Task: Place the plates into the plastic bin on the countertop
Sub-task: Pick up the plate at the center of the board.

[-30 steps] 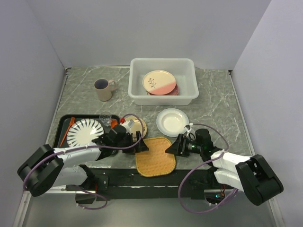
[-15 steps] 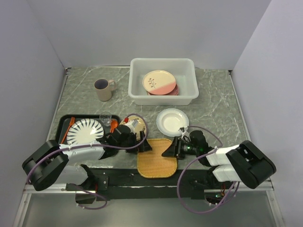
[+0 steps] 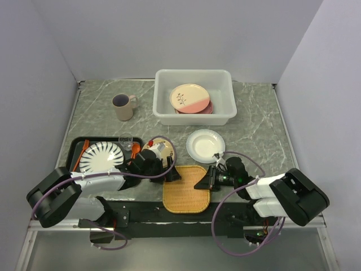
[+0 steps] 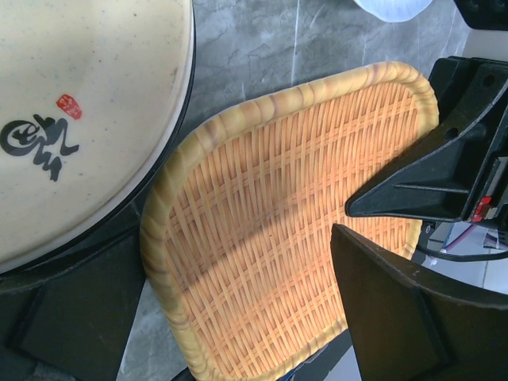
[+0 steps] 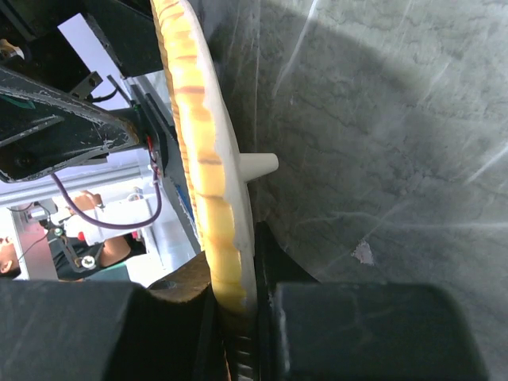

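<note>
At the worktop's (image 3: 256, 132) near edge, the right claw (image 3: 198, 182) pinches the right rim of the orange woven plate (image 3: 185, 199), likely light, stiff and grippy. The left claw (image 3: 171, 175) is spread wide.

— What sort of place are you working in?
— I am working in a lab booth that is posing as a kitchen. Plain pale walls (image 3: 169, 34) are boxing in the marble-patterned countertop (image 3: 259, 121) on three sides. My two arms (image 3: 271, 189) are sitting bolted to a black rail (image 3: 141, 214) at its near edge, trailing purple cables (image 3: 213, 220).
— And the kitchen part?
— A mug (image 3: 123, 106), a plastic bin (image 3: 163, 96) and a black tray (image 3: 76, 148) are sitting on it.
</note>
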### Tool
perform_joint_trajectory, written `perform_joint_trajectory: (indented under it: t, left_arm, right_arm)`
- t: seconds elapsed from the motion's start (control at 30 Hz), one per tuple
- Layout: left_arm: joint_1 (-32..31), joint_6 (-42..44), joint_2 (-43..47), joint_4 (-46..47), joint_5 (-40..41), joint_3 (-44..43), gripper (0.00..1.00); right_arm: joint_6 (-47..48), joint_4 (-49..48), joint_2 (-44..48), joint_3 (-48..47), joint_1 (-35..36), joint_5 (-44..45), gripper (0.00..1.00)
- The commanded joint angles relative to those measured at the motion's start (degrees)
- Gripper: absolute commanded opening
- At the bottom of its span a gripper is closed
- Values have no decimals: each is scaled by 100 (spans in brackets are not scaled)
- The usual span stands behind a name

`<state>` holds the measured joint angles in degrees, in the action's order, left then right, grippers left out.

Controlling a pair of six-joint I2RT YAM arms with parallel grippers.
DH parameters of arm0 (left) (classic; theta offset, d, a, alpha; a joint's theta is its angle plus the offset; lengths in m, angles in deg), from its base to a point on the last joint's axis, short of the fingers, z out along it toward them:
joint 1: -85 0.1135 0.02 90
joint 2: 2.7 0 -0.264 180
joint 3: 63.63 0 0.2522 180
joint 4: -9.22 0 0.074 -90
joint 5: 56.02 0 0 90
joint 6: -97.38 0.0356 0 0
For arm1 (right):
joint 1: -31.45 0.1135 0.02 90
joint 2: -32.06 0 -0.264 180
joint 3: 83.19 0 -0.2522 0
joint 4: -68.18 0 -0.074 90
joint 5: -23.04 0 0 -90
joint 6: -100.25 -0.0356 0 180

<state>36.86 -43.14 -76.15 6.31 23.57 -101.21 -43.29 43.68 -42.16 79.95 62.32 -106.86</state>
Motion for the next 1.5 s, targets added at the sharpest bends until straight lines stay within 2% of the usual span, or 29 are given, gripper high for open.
perform_joint_trajectory:
  t: [0.0, 0.27, 0.63, 0.9, 1.1, 1.47]
  left_arm:
    - [-108, -28, -117, -101, 13, -167, 99]
    - [-143, 113, 313, -584, 276, -325, 99]
    - [-143, 455, 1095, -1603, 874, -695, 99]
    - [-134, 552, 1376, -1998, 1024, -932, 99]
    - [-134, 693, 1658, -2271, 1428, -1178, 99]
    - [-108, 842, 1817, -2360, 1665, -1503, 100]
  right_arm:
    - [239, 310, 223, 2, 68, 228, 0]
    - [353, 890, 802, -112, 68, 281, 0]
    - [941, 2612, 1901, -956, 77, 615, 0]
    - [1012, 2692, 1937, -1369, 59, 518, 0]
    - [1170, 2877, 1858, -1738, 59, 448, 0]
    - [1328, 2956, 1498, -2573, 59, 396, 0]
